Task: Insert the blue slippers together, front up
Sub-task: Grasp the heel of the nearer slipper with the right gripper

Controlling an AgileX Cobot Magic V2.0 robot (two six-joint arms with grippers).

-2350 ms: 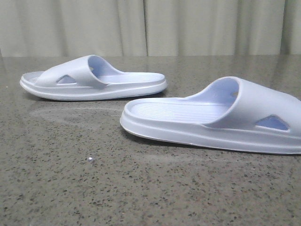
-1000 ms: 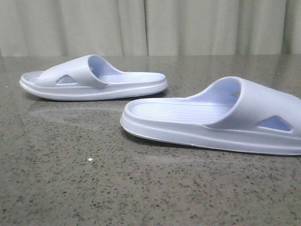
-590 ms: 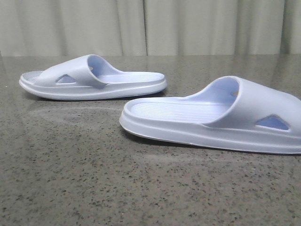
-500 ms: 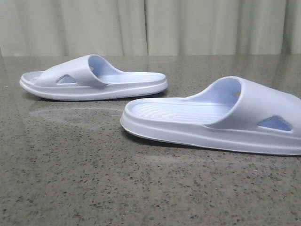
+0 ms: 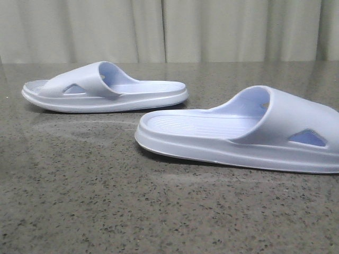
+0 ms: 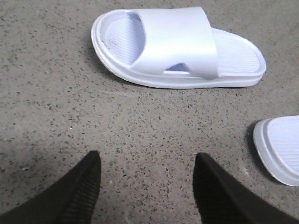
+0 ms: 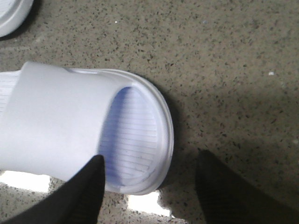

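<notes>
Two pale lavender-blue slippers lie flat on the speckled stone table. The far slipper [image 5: 106, 90] is at the back left, its strap toward the left. The near slipper [image 5: 238, 132] is at the right, its strap toward the right. The left wrist view shows the far slipper [image 6: 177, 46] whole, well beyond my open, empty left gripper [image 6: 145, 158], and the near slipper's heel [image 6: 280, 149] at the edge. My right gripper [image 7: 149, 163] is open above the near slipper's toe end [image 7: 135, 140]; one finger [image 7: 88, 191] overlaps the strap side. No gripper shows in the front view.
The grey speckled table [image 5: 106, 201] runs from the front edge to a pale curtain [image 5: 169, 29] behind. The far slipper's end [image 7: 11, 14] shows in a corner of the right wrist view.
</notes>
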